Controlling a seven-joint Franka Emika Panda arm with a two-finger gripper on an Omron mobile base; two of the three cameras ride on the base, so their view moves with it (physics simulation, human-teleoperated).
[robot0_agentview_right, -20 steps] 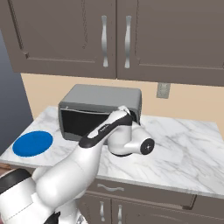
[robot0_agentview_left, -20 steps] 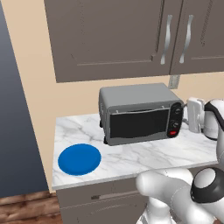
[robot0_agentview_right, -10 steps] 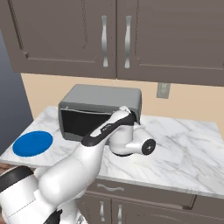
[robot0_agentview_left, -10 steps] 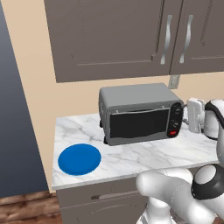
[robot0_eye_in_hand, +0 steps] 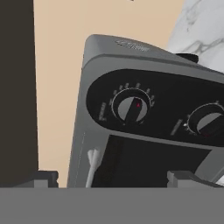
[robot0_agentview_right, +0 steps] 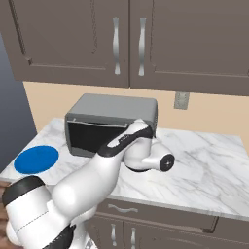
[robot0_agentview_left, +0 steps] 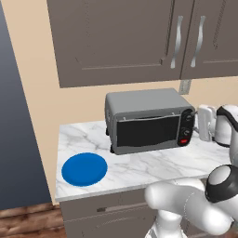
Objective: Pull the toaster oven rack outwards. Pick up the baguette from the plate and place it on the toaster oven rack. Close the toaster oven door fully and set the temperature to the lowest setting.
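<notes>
The grey toaster oven (robot0_agentview_left: 144, 122) stands on the marble counter with its toaster oven door (robot0_agentview_left: 148, 131) shut, so the toaster oven rack is hidden behind the dark glass. The blue plate (robot0_agentview_left: 84, 168) lies bare at the counter's left; the baguette is out of view. In the hand view my gripper (robot0_eye_in_hand: 113, 178) is open and holds nothing, a short way from the dark control panel (robot0_eye_in_hand: 157, 109). It faces a knob with a red mark (robot0_eye_in_hand: 130, 109), and a second knob (robot0_eye_in_hand: 205, 124) sits beside that one. My white hand (robot0_agentview_left: 205, 122) hovers just right of the panel.
Dark upper cabinets (robot0_agentview_left: 139, 37) hang above the oven. A wall outlet (robot0_agentview_right: 181, 100) sits behind it to the right. Bare marble counter (robot0_agentview_right: 209, 160) stretches right of the oven. My own arm (robot0_agentview_right: 121, 160) covers the oven's right front in the right base view.
</notes>
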